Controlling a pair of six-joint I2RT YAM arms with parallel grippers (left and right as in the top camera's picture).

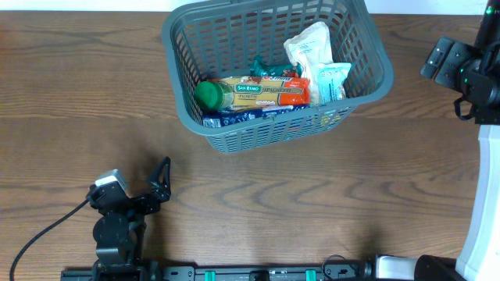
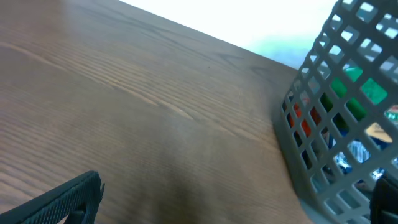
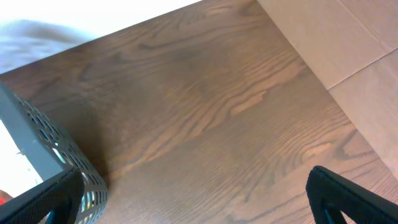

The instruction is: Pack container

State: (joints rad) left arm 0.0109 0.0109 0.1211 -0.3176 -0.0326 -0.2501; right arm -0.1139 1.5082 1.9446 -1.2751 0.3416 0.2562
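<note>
Dark grey slotted basket (image 1: 266,134), far-centre on table (image 1: 328,203), holding San Remo pasta packet (image 1: 262,91), green-capped jar (image 1: 208,94) and white pouches (image 1: 312,47); left hand (image 2: 224,200) and right hand (image 3: 186,202) spread wide, empty, clear of it; packing judged finished, next move probably only withdrawal.

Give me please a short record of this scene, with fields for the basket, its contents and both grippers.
basket: dark grey, slotted walls, on the wooden table
contents: pasta packet, green-lidded jar, white bag
left gripper: open, empty, apart from the basket
right gripper: open, empty, apart from the basket
</note>
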